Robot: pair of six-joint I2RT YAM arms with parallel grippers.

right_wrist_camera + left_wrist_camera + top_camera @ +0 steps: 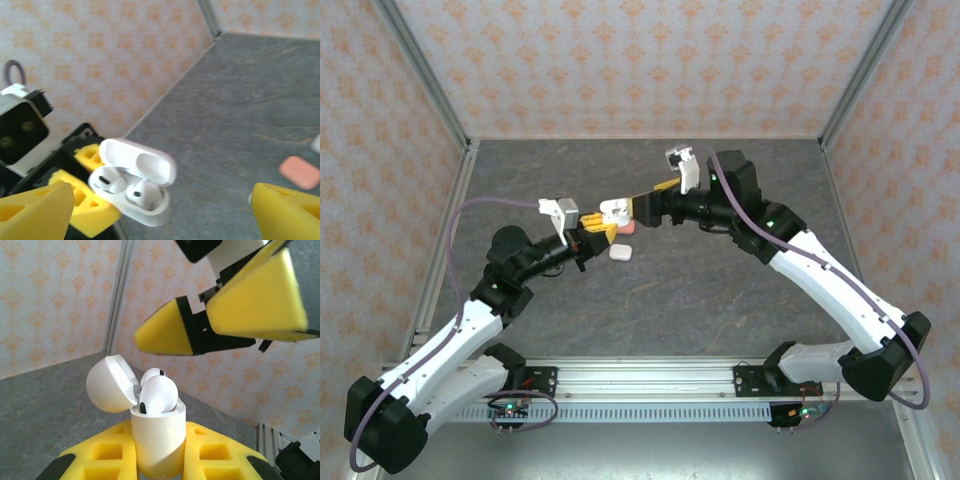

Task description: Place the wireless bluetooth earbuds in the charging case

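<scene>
Yellow fingers of the left gripper are closed tight on the lower body of the white charging case. It stands upright with its lid thrown back to the left, and two white earbuds sit side by side in its wells with their round heads out. To the right and just above it, the right gripper has its jaws spread wide, not touching the case and with nothing between them, and below the white case a small pink case lies on the grey table.
</scene>
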